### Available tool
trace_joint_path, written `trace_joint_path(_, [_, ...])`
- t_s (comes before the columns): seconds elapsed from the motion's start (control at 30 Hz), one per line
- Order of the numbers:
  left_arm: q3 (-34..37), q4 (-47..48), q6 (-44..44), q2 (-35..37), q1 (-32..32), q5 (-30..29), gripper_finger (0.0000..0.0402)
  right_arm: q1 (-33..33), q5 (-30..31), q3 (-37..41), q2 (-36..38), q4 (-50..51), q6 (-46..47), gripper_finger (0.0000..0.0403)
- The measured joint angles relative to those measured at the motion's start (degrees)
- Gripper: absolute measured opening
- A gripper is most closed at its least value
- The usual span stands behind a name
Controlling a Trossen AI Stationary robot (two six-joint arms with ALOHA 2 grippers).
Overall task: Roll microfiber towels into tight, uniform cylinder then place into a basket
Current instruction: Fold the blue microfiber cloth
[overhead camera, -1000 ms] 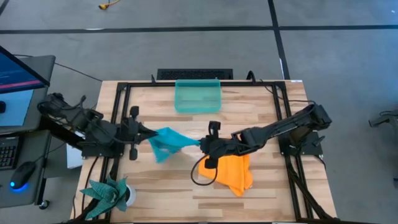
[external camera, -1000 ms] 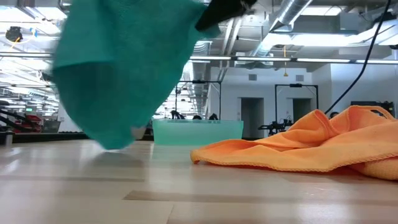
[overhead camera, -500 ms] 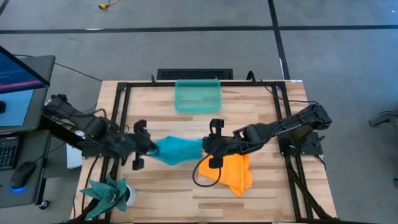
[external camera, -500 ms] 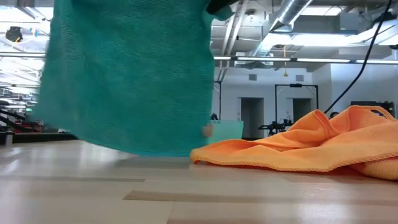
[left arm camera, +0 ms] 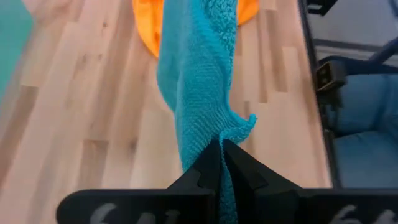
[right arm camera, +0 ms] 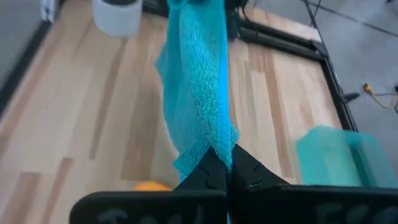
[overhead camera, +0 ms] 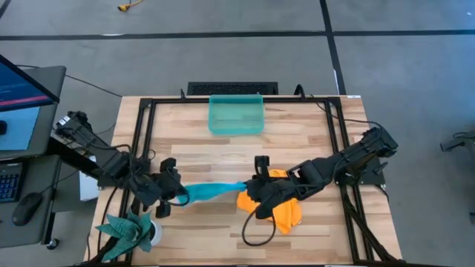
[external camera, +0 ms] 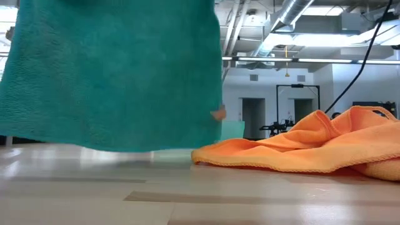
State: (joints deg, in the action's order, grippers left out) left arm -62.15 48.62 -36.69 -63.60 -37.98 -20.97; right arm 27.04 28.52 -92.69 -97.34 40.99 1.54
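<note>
The teal-blue towel hangs as a spread sheet between my two grippers, filling the left of the low view; its lower edge is close over the table. My left gripper is shut on its left end and my right gripper on its right end. The orange-yellow towel lies crumpled on the table under my right arm. The teal-green basket stands at the far edge's middle. My left gripper pinches the towel's upper edge near a corner between its two shut fingers, slanting down from the table's left. The cloth runs away from the fingers toward the other gripper, lifted, the rest hanging below. My right gripper pinches the opposite end of the towel's upper edge between its shut fingers, slanting down from the table's right. The towel stretches from it toward my left gripper and hangs below that edge.
A green spiky plant in a white pot stands at the near left corner, close to my left arm. A black frame runs around the wooden tabletop. Bare wood lies between the basket and the towels.
Both grippers, still shut on the teal towel, have moved toward the table's near edge, the left one sinking and turning. The towel, bunched and skewed a second ago, is now drawn out between them and hangs as a wide sheet.
</note>
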Motion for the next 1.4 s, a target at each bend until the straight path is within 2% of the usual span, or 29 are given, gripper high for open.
trace_joint_path(0.2, [0.00, -1.70, -10.81, 0.01, -1.94, -0.33, 0.0000, 1.62, -0.03, -2.10, -0.15, -1.42, 0.56, 0.0008])
trace_joint_path(0.57, [0.00, -1.35, -25.28, 0.01, -6.68, -0.92, 0.0000, 3.98, -2.24, -1.93, -1.51, -0.69, 9.98, 0.0009])
trace_joint_path(0.67, [0.37, 0.48, -25.66, -0.01, -7.30, -3.98, 0.0000, 3.48, -0.83, -1.75, -3.47, 0.11, 10.47, 0.0009])
trace_joint_path(0.83, [2.12, 9.63, -29.00, -0.32, -5.16, -10.60, 0.0000, 0.69, 0.52, -1.89, -6.00, 3.24, 10.56, 0.0009])
trace_joint_path(1.03, [3.95, 13.40, -28.55, -0.22, -2.87, -21.57, 0.0000, -3.68, 3.80, -1.44, -10.40, 9.03, 10.45, 0.0009])
trace_joint_path(1.4, [13.65, 11.63, -27.83, -0.30, 3.01, -27.01, 0.0000, -9.77, 4.84, -1.86, -15.02, 10.31, 10.20, 0.0009])
